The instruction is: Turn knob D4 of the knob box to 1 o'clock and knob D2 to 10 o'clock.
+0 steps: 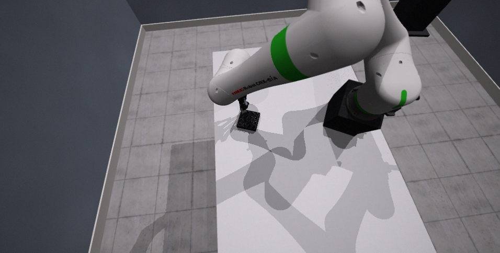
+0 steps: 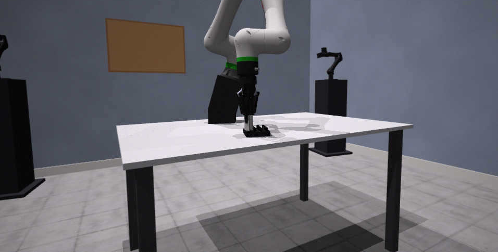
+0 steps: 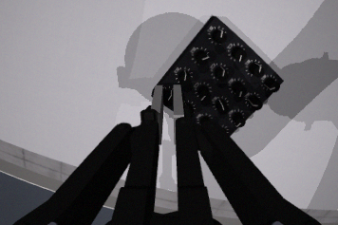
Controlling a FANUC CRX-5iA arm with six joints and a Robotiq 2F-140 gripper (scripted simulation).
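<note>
wrist view: gripper (image 3: pixel 168 98) pinched on a corner knob (image 3: pixel 169 94) of the knob box (image 3: pixel 242 77)
box stands on the table (image 2: pixel 195 142), mid-turn i judge; pointer marks unreadable; which knob unclear; progress uncertain

The white arm (image 2: pixel 243 16) was folded into a high arch, its forearm (image 1: pixel 279 66) sloping down and its wrist (image 2: pixel 247 67) turned straight down. The pincer (image 3: pixel 168 101) was pointed vertically downward, with its two pale fingertips drawn close and parallel, a narrow gap left between them, clamped on a corner knob (image 3: pixel 169 94).
</note>
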